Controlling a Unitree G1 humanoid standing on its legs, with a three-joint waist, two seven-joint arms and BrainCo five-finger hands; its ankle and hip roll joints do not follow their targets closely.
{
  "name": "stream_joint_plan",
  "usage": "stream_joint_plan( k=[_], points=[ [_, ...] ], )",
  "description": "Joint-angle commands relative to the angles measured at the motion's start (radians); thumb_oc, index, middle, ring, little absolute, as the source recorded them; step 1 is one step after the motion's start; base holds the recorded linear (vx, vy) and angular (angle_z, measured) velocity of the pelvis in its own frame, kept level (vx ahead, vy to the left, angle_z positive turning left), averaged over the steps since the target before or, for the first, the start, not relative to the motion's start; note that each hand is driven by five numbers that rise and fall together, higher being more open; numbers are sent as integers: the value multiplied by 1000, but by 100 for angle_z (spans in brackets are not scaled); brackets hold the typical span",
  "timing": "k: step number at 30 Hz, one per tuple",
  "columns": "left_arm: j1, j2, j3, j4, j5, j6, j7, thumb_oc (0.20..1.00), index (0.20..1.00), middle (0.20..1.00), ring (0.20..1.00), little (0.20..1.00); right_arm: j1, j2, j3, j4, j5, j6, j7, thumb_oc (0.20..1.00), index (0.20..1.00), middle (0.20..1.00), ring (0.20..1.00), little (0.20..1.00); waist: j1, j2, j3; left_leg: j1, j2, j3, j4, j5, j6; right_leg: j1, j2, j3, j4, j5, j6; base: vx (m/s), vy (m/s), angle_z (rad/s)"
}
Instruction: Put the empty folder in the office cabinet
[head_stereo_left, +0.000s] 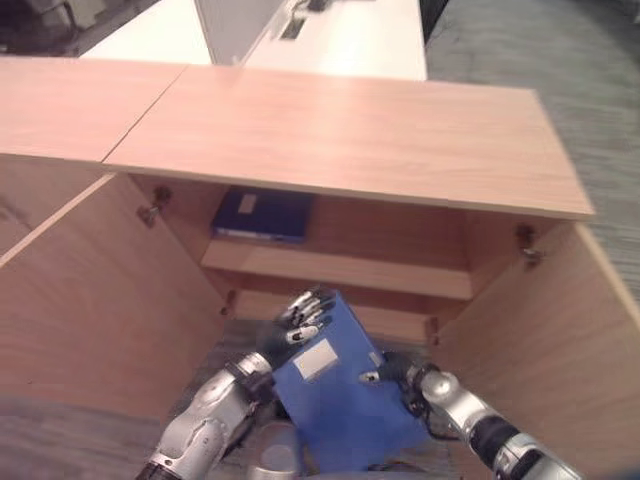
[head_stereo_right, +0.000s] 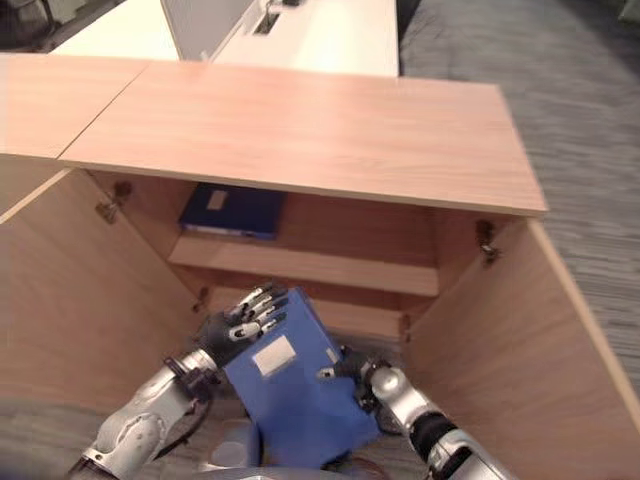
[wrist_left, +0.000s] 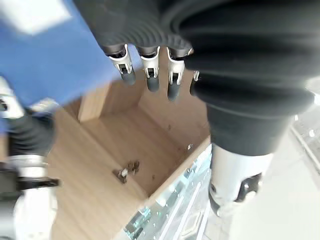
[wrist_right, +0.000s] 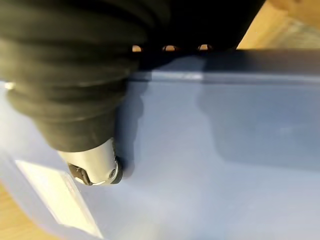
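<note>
Left hand (head_stereo_left: 303, 318) fingers straight (relaxed), right hand (head_stereo_left: 392, 378) thumb pressing inward.

dark blue binder (head_stereo_left: 262, 215) on shelf; white desks (head_stereo_left: 340, 35) behind

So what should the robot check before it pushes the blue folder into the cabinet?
1. Cabinet doors open: ok. Both swing wide off the cabinet.
2. Folder held on both sides: ok. The left hand rests on the blue folder at its upper corner, and the right hand grips its right edge.
3. Right hand's grip firm: cannot tell. Its fingers are hidden behind the folder.
4. Space on the lower level: ok. The opening under the shelf looks free.
5. Top shelf free: not ok. A dark blue folder already lies there.
6. Folder lined up: not ok. It is tilted.
</note>
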Motion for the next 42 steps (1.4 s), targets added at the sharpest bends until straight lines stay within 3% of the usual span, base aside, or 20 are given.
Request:
stream_joint_plan(
  k=[1, 2, 5, 12, 16, 20, 21, 22, 23, 25, 26, 27, 28, 29, 31, 33, 35, 36, 40, 42],
  points=[
    [12, 18, 5, -78, -60, -32, -23, 1000, 1000, 1000, 1000, 1000, -90, 98, 21, 66, 19, -59, -28, 200, 200, 200, 200, 200, 3, -18, -45, -89, -4, 15, -32, 125, 37, 76, 45, 40, 6, -144, 62, 143, 138, -34],
    [-2, 14, -7, -80, -60, -52, -20, 1000, 1000, 1000, 1000, 1000, -138, 125, 46, 113, -56, -17, -65, 200, 200, 200, 200, 200, 6, -15, -58, -87, -3, 15, -39, 145, 37, 82, 43, 45, 6, -147, 64, 210, 196, -47],
    [-9, 35, -9, -85, -66, -35, -39, 1000, 1000, 1000, 1000, 1000, -129, 140, 24, 152, -30, -38, -43, 200, 200, 200, 200, 200, 13, -28, -90, -69, -15, 40, -44, 139, 51, 88, 11, 63, 6, -155, 83, 276, 260, -36],
    [-16, 48, 15, -109, -86, -53, -59, 1000, 1000, 1000, 1000, 1000, -73, 130, 6, 147, -101, -38, -16, 200, 200, 200, 200, 200, 9, -91, -143, -14, -93, 113, -40, 50, 124, 79, -109, 114, 6, -118, 166, 174, 209, -21],
    [-14, 54, 29, -114, -85, -57, -66, 1000, 1000, 1000, 1000, 1000, -59, 129, -17, 129, -97, -39, -14, 200, 200, 200, 200, 200, 11, -105, -160, 5, -120, 137, -48, 21, 143, 58, -148, 119, 23, -101, 194, 112, 197, -32],
    [-9, 57, 34, -113, -73, -60, -71, 1000, 1000, 1000, 1000, 1000, -25, 157, -104, 49, 84, -42, -5, 200, 200, 200, 200, 200, 8, -112, -173, 36, -176, 141, -48, -25, 175, 37, -221, 89, 112, -89, 240, 110, 202, -20],
    [-10, 56, 34, -113, -73, -60, -71, 1000, 1000, 1000, 1000, 1000, -25, 156, -104, 49, 84, -42, -5, 200, 200, 200, 200, 200, 9, -111, -176, 33, -174, 142, -48, -24, 174, 34, -219, 91, 110, -86, 239, 77, 177, 0],
    [-10, 62, 31, -115, -75, -59, -74, 1000, 1000, 1000, 1000, 1000, -5, 170, -148, -17, 230, -49, -2, 200, 200, 200, 200, 200, 3, -107, -168, 60, -198, 137, -48, -45, 188, 19, -257, 69, 185, -69, 251, 81, 184, 3],
    [-19, 59, 12, -103, -76, -55, -73, 1000, 1000, 1000, 1000, 1000, -33, 200, -178, 64, 298, -63, -27, 200, 200, 200, 200, 200, 11, -102, -165, 73, -205, 132, -48, -54, 195, 15, -270, 52, 222, -64, 250, 81, 184, 4],
    [-21, 58, 12, -103, -76, -55, -73, 1000, 1000, 1000, 1000, 1000, -34, 200, -178, 66, 298, -63, -26, 200, 200, 200, 200, 200, 12, -101, -167, 70, -203, 133, -48, -53, 194, 12, -267, 54, 220, -60, 249, 30, 94, 21],
    [-22, 69, -22, -100, -82, -48, -65, 1000, 1000, 1000, 1000, 1000, -86, 220, -182, 31, 437, -77, -34, 200, 200, 200, 200, 200, 21, -92, -149, 101, -221, 132, -48, -76, 213, -16, -316, 19, 332, -5, 242, 53, 182, 15],
    [-20, 82, -14, -100, -80, -52, -67, 1000, 1000, 1000, 1000, 1000, -83, 202, -202, 32, 412, -71, -44, 200, 200, 200, 200, 200, 23, -86, -141, 112, -220, 138, -48, -87, 218, -30, -333, -5, 383, 2, 232, 159, 283, -9],
    [-8, 103, 4, -112, -89, -39, -70, 1000, 1000, 1000, 1000, 1000, -75, 175, -221, -67, 480, -64, -21, 200, 200, 200, 200, 200, 21, -82, -118, 156, -215, 161, -48, -133, 220, -63, -381, -87, 482, 6, 230, 116, 150, -18],
    [-6, 103, 3, -113, -89, -38, -70, 1000, 1000, 1000, 1000, 1000, -71, 173, -220, -70, 480, -64, -21, 200, 200, 200, 200, 200, 21, -82, -119, 157, -216, 161, -48, -133, 220, -64, -384, -85, 485, 4, 231, 132, 152, -15],
    [45, 123, 58, -141, -100, -37, -76, 1000, 1000, 1000, 1000, 1000, -4, 137, -271, -182, 545, -62, 5, 200, 200, 200, 200, 200, 11, -71, -101, 189, -194, 207, -48, -156, 219, -89, -397, -195, 467, 16, 228, 59, 48, -31],
    [94, 144, 84, -159, -108, -29, -83, 1000, 1000, 1000, 1000, 1000, 69, 106, -303, -278, 608, -75, 26, 200, 200, 200, 200, 200, -3, -70, -69, 228, -179, 245, -48, -171, 221, -139, -381, -254, 418, 38, 235, 66, -24, -84],
    [119, 141, 94, -145, -105, -19, -92, 1000, 1000, 1000, 1000, 1000, 116, 114, -355, -345, 733, -56, 61, 200, 200, 200, 200, 200, -13, -77, -33, 269, -173, 254, -41, -188, 220, -188, -375, -267, 378, 77, 251, 87, -59, -55],
    [107, 130, 83, -132, -102, -22, -93, 1000, 1000, 1000, 1000, 1000, 131, 135, -336, -329, 752, -104, 46, 200, 200, 200, 200, 200, -12, -76, -8, 276, -170, 249, -26, -197, 220, -210, -383, -267, 373, 95, 255, 74, -104, -21],
    [130, 115, 122, -150, -45, -57, -106, 1000, 1000, 1000, 1000, 1000, 395, 130, -294, -523, 720, -112, 103, 200, 200, 200, 200, 200, -40, -116, 97, 217, -158, 241, 109, -251, 206, -221, -362, -243, 318, 110, 247, -53, -112, 13],
    [120, 115, 113, -133, -31, -50, -129, 1000, 1000, 1000, 1000, 1000, 338, 126, -328, -415, 747, -82, 106, 200, 200, 200, 200, 200, -37, -121, 100, 170, -147, 236, 158, -259, 205, -234, -370, -254, 328, 102, 240, -120, -130, 23]
  ],
)
